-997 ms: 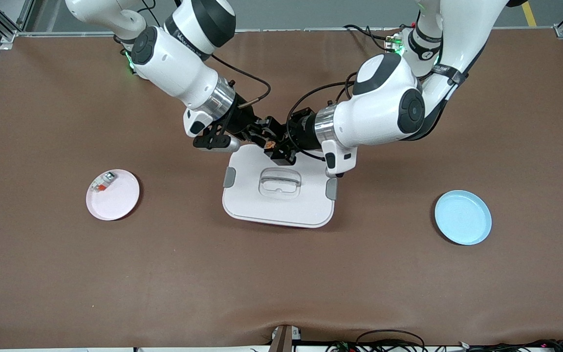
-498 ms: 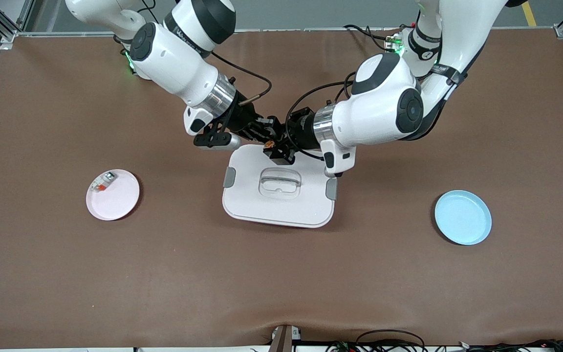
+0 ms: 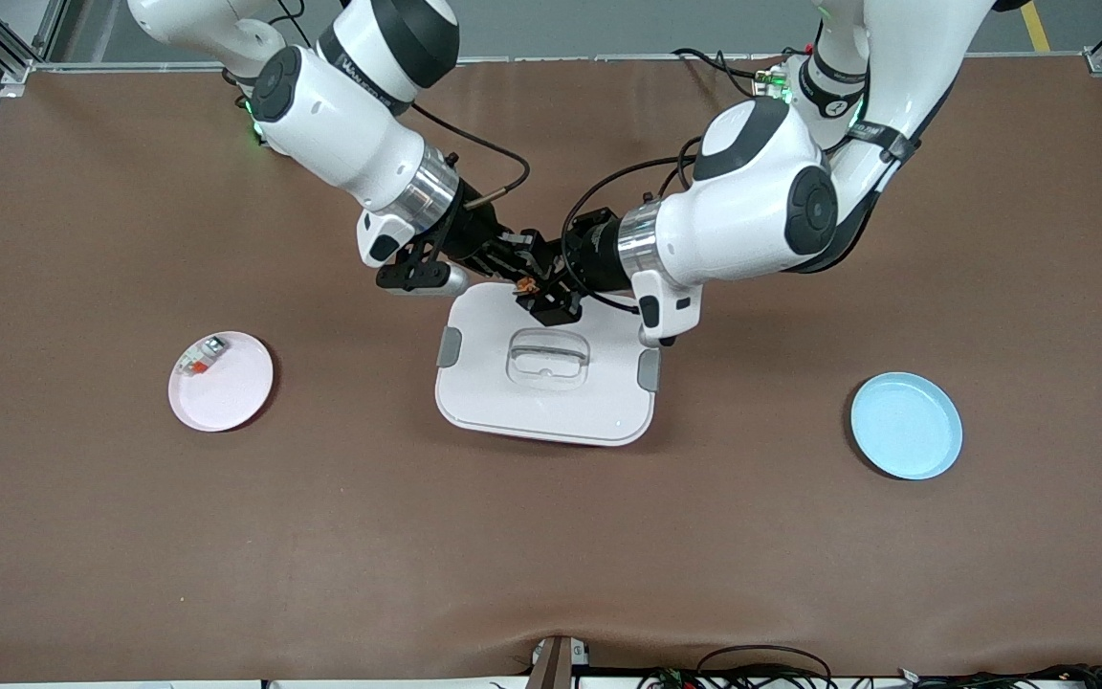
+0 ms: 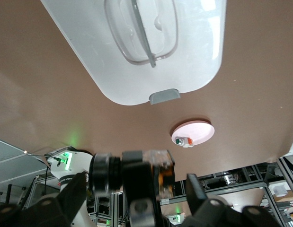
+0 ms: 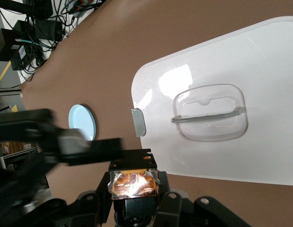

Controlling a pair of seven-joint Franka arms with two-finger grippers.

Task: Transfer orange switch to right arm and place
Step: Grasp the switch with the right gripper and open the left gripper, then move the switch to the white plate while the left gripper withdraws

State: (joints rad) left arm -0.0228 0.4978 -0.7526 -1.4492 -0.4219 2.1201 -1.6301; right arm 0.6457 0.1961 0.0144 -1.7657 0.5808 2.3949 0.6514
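Observation:
The orange switch (image 3: 525, 284) hangs in the air over the edge of the white lid that lies farthest from the front camera, between the two grippers. My right gripper (image 3: 516, 271) is shut on it. In the right wrist view the switch (image 5: 133, 182) shows its orange face between the right gripper's (image 5: 133, 191) black fingers. My left gripper (image 3: 545, 295) meets it from the left arm's end. In the left wrist view the left gripper (image 4: 139, 189) stands open around the switch (image 4: 161, 166), and one finger (image 4: 196, 187) is clear of it.
A white lidded box (image 3: 474, 388) with a clear handle lies mid-table under the grippers. A pink plate (image 3: 231, 392) toward the right arm's end holds a grey-white part with a red-orange tab (image 3: 200, 356). A blue plate (image 3: 905, 426) lies toward the left arm's end.
The right gripper has closed on the switch and the left gripper has opened off it. Both arms have barely shifted.

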